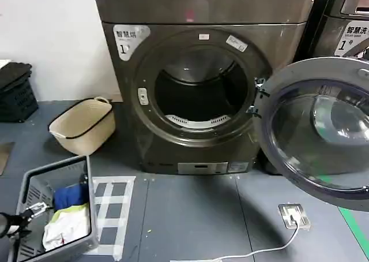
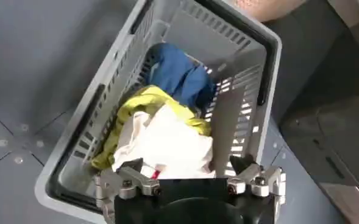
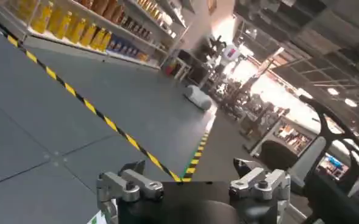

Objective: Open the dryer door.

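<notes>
Your left gripper [image 2: 190,181] hung spread wide over the grey basket [image 1: 27,184] of clothes. Dryer door [image 1: 314,129] already stood swung fully open at right; your right gripper [image 3: 192,187] was spread, empty. Task looked done; just retract.

Dark grey tiled floor [image 1: 190,216], white plaster wall [image 1: 52,37] at rear left. Beige oval plastic laundry tub with dark rim [image 1: 82,125] sits on floor near wall; black slatted crate [image 1: 16,92] further left. White tape grid [image 1: 112,207] marked on floor beside grey perforated plastic basket [image 1: 29,187]. Silver square floor socket [image 1: 294,216] with white cable [image 1: 259,251]. Yellow-black hazard stripe [image 3: 100,115] crosses floor; shelves of yellow bottles [image 3: 75,27] behind, bright ceiling lights [image 3: 350,102].
</notes>
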Available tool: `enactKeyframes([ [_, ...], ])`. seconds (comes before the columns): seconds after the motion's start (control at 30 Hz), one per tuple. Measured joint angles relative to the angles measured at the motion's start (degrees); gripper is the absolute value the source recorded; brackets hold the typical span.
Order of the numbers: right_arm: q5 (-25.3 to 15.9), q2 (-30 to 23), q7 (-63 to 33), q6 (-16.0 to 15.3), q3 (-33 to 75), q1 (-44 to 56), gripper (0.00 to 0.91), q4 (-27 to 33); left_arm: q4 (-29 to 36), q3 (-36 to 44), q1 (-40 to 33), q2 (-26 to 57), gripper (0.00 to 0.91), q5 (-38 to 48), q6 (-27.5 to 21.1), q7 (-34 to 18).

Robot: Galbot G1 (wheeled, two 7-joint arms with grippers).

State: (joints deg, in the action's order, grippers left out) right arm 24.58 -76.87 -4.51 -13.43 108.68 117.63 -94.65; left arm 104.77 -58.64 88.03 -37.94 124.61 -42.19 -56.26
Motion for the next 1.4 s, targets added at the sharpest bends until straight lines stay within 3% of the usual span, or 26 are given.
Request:
enactKeyframes([
  [1.4,-0.3,-0.5,0.6,2.3,-1.8,-0.8,0.907,-0.2,2.9,-0.5,1.9,1.2,0.907,-0.6,0.0,-0.3],
])
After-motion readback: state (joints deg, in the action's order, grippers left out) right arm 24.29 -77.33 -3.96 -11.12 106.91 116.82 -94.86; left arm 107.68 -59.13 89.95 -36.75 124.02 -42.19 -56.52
